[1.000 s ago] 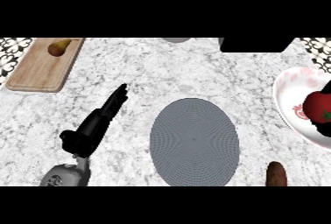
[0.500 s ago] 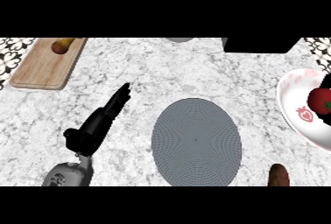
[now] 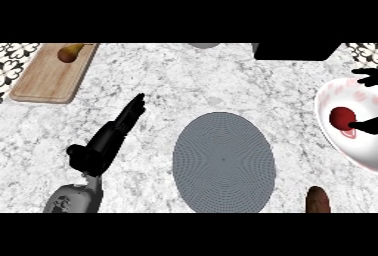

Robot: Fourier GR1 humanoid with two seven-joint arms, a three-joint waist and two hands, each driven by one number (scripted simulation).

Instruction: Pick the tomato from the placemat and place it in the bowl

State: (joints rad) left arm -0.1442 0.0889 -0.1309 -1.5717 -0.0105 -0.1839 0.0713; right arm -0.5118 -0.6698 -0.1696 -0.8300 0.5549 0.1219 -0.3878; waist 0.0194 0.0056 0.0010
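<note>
The tomato (image 3: 341,117) lies in the bowl (image 3: 347,150), and the placemat (image 3: 224,161) is bare. The right hand (image 3: 367,76) shows spread fingers around it, apparently releasing. Next, lift clear without nudging it. The left hand (image 3: 111,137) rests straight-fingered on the worktop (image 3: 192,80).

Speckled, stone-like counter (image 3: 221,85) under a matt grey, finely ribbed placemat (image 3: 224,161), a pale-grained wooden board (image 3: 52,75) at the back-left, and a smooth white bowl (image 3: 353,145).
</note>
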